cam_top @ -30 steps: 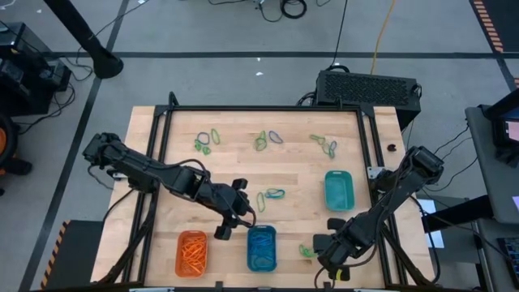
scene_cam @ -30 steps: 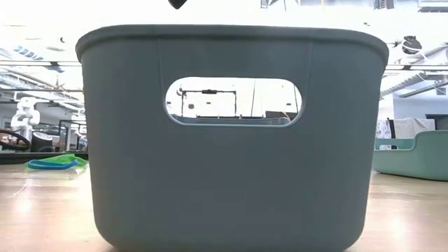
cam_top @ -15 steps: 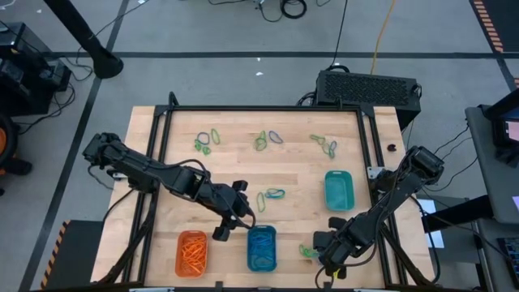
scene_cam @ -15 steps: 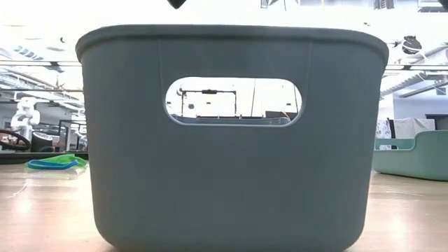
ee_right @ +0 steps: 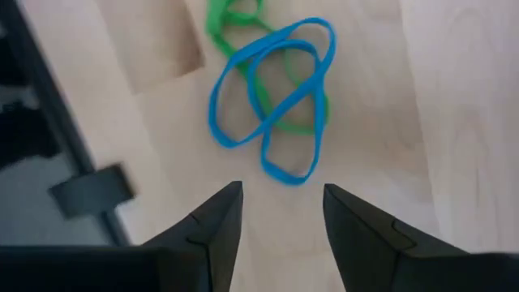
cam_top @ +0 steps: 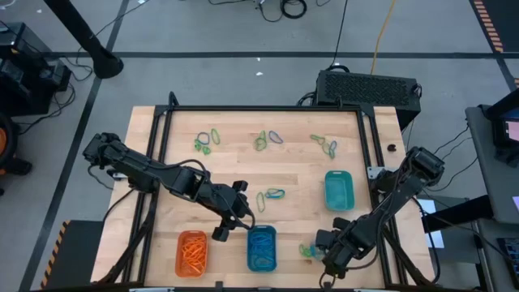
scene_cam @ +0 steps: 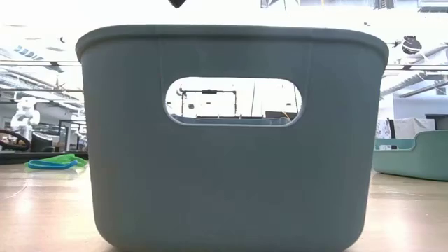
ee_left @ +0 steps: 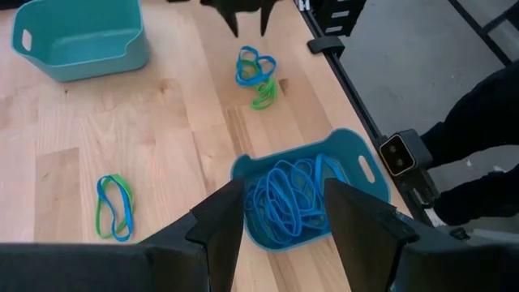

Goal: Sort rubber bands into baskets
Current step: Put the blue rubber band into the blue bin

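Note:
My left gripper (cam_top: 221,230) (ee_left: 284,185) hovers open just left of the blue basket (cam_top: 261,248) (ee_left: 369,166), which holds several blue rubber bands (ee_left: 288,199). The orange basket (cam_top: 192,252) holds orange bands. The teal-green basket (cam_top: 339,190) (ee_left: 81,32) stands at the right. My right gripper (cam_top: 321,252) (ee_right: 281,191) is open, close above a tangle of blue and green bands (cam_top: 306,250) (ee_right: 272,97) that lies flat on the table near the front right. It touches none of them.
Loose bands lie in clusters at the back (cam_top: 204,142), (cam_top: 268,139), (cam_top: 324,144), and mid-table (cam_top: 273,195) (ee_left: 113,207). A black frame rail (cam_top: 369,146) edges the table. In the low view a basket wall (scene_cam: 231,175) fills most of the picture.
My right gripper has shifted a little beside the blue and green bands at the front right. A blue band now lies over the green there, where only green showed before.

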Controlling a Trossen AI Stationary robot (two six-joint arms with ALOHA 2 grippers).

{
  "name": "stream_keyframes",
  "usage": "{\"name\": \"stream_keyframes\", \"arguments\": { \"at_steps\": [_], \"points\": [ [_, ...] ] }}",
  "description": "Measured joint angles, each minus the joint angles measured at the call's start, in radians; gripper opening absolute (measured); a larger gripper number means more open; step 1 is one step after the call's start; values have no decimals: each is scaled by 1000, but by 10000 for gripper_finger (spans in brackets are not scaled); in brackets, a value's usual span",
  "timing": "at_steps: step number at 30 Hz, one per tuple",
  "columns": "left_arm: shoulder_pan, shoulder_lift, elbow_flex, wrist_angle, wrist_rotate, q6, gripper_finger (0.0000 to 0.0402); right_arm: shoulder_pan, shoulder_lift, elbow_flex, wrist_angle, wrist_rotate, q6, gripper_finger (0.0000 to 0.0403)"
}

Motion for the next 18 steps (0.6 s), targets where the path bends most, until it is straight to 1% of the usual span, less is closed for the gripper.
{"name": "stream_keyframes", "arguments": {
  "at_steps": [9, 12, 15, 18],
  "points": [
    [0, 0, 0, 3, 0, 0, 178, -1, -2, -166, 187, 33, 91, 164],
    [0, 0, 0, 3, 0, 0, 178, -1, -7, -206, 247, 36, 112, 157],
    [0, 0, 0, 3, -1, -1, 178, -1, -7, -210, 250, 37, 112, 131],
    [0, 0, 0, 2, -1, -1, 178, -3, -6, -211, 243, 36, 112, 81]
  ]
}}
